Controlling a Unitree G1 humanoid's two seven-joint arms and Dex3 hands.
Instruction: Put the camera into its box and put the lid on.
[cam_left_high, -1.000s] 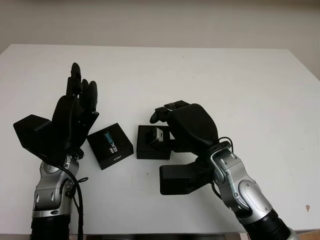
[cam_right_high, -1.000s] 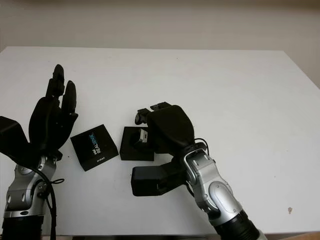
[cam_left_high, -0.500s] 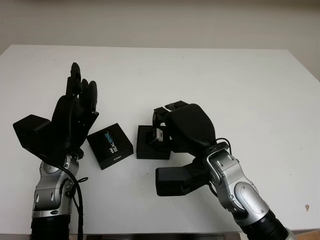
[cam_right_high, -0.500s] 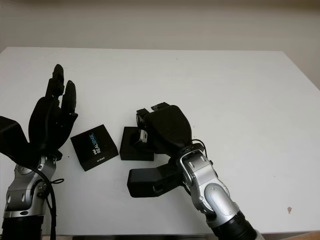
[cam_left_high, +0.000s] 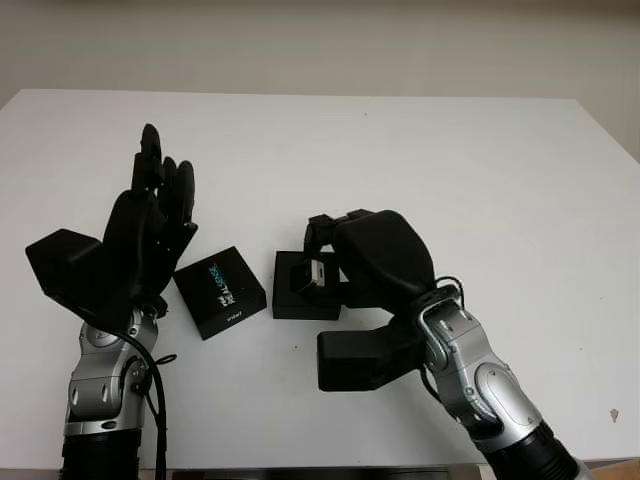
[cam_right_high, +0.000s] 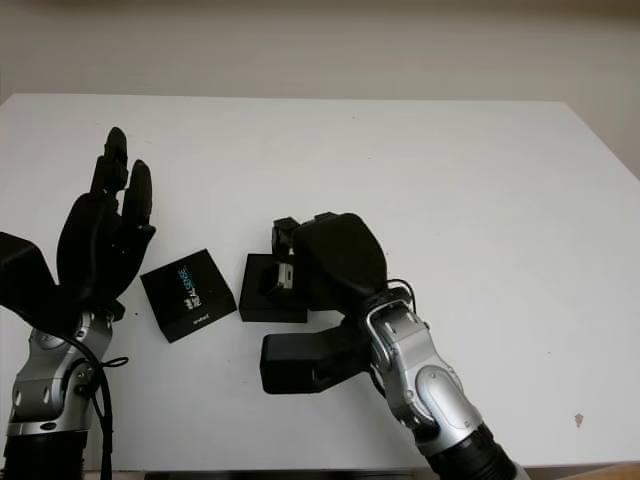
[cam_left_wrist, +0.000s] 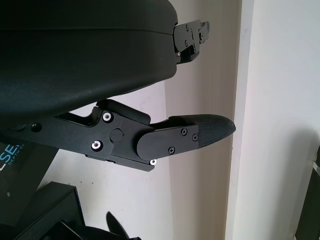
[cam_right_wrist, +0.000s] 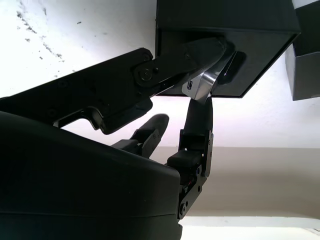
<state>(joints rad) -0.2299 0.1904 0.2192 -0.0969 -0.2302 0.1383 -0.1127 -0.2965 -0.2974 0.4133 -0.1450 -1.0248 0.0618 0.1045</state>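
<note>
Presently the camera (cam_left_high: 318, 272), gripped by the right hand (cam_left_high: 340, 255), should be lifted out of the box (cam_left_high: 305, 297); the left hand (cam_left_high: 150, 225) is held open.

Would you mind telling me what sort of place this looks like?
Probably a robot test bench or lab: a bare white table against a plain wall, with just a box, its printed lid and a small camera.
</note>
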